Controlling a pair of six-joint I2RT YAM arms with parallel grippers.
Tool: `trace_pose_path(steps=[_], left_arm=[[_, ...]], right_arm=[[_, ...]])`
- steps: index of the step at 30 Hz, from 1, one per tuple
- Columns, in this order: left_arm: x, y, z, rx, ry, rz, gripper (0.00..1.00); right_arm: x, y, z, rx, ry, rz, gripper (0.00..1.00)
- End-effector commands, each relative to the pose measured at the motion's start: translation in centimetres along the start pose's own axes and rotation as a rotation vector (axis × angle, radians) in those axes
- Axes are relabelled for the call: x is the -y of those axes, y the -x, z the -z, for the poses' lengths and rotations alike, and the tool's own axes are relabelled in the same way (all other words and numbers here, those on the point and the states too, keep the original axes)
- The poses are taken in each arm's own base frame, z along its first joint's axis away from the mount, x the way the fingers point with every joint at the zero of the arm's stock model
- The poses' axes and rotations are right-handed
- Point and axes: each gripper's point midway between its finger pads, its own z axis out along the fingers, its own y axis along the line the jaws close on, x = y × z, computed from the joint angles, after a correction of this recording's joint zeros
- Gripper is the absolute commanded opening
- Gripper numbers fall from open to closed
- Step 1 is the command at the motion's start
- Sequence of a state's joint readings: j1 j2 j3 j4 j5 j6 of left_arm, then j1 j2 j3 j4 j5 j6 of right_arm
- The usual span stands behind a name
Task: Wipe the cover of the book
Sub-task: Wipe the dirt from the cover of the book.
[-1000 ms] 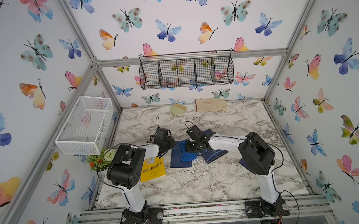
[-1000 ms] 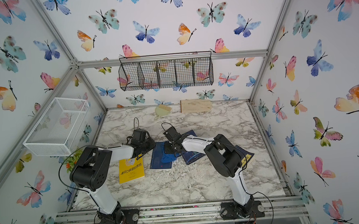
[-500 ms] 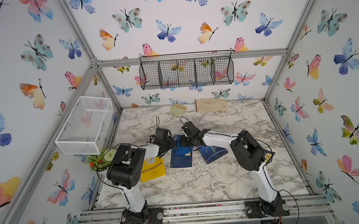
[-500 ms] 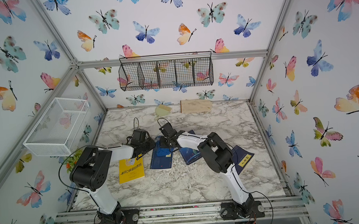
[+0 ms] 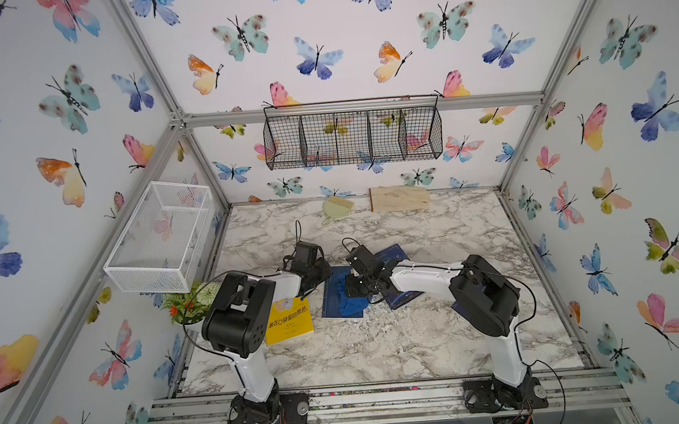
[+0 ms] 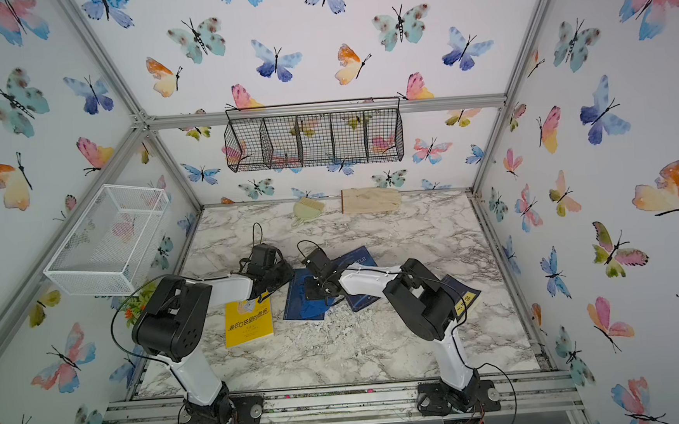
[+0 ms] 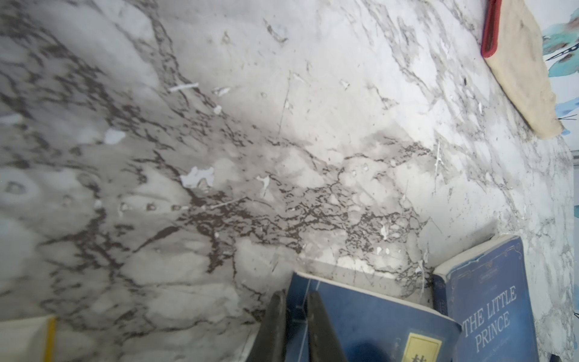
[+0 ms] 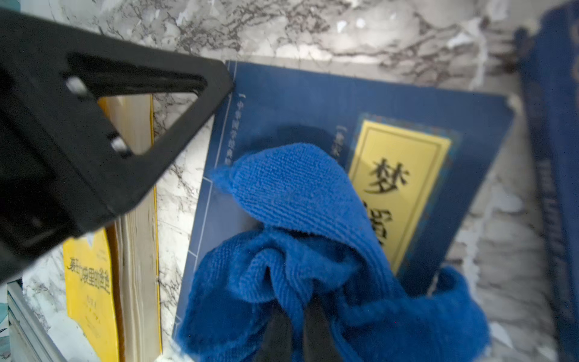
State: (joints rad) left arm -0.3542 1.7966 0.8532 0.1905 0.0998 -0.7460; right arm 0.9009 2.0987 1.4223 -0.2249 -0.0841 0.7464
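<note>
My right pincer [image 8: 296, 301] clamps the blue cloth [image 8: 291, 194] onto the dark blue book [image 8: 282, 94] lying in the middle of the desk [image 5: 378, 340], while my left pincer [image 7: 296, 301], tips slightly apart, presses its far left corner, likely to stop it sliding.

book [image 6: 294, 292]: dark blue, lying flat mid-way across the marble table [image 6: 337, 342], between my two arms
right gripper [image 6: 319, 291]: mine, down on that cover; can't read the jaws from here
cloth [image 6: 308, 304]: blue bunch under it, barely stands out from the cover
left gripper [image 6: 287, 278]: mine, at the book's far left corner
yellow book [image 6: 249, 321]: just left, top edge under my left arm
second blue book [image 6: 357, 258]: just right, under my right forearm
third book [image 6: 466, 296]: under my right elbow
back edge: green brush [image 6: 308, 209], beige flat piece [image 6: 369, 200]
</note>
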Motion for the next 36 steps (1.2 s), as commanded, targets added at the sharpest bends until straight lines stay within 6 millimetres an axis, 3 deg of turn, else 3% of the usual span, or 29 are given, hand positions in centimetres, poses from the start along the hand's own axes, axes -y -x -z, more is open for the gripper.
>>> trace_pose_path(steps=[1, 4, 10, 18, 23, 25, 29, 36], left_arm=[[-2.9, -3.5, -0.7, -0.114, 0.078, 0.014, 0.15], [-2.9, -3.7, -0.8, -0.122, 0.077, 0.013, 0.15], [-2.8, -3.4, -0.5, -0.11, 0.077, 0.014, 0.15], [-2.8, -3.5, -0.6, -0.114, 0.078, 0.012, 0.15], [-2.9, -3.4, -0.6, -0.111, 0.084, 0.01, 0.15], [-2.9, -3.4, -0.6, -0.112, 0.082, 0.009, 0.14], [-2.9, -3.4, -0.5, -0.109, 0.082, 0.009, 0.14], [-2.9, -3.5, -0.6, -0.115, 0.079, 0.011, 0.14]], right_arm=[[6.8, -3.8, -4.2, -0.171, -0.239, -0.029, 0.01], [8.1, -3.3, -5.5, -0.21, -0.264, -0.111, 0.01], [7.0, -5.3, -5.0, -0.221, -0.165, -0.145, 0.01], [2.0, -10.1, -1.9, -0.23, -0.109, 0.001, 0.01], [0.0, -10.9, -2.5, -0.252, -0.033, -0.008, 0.01], [0.6, -10.7, -3.3, -0.258, -0.065, -0.013, 0.01], [3.9, -9.1, -4.4, -0.259, -0.16, -0.055, 0.01], [7.7, -5.3, -3.8, -0.215, -0.203, -0.127, 0.01]])
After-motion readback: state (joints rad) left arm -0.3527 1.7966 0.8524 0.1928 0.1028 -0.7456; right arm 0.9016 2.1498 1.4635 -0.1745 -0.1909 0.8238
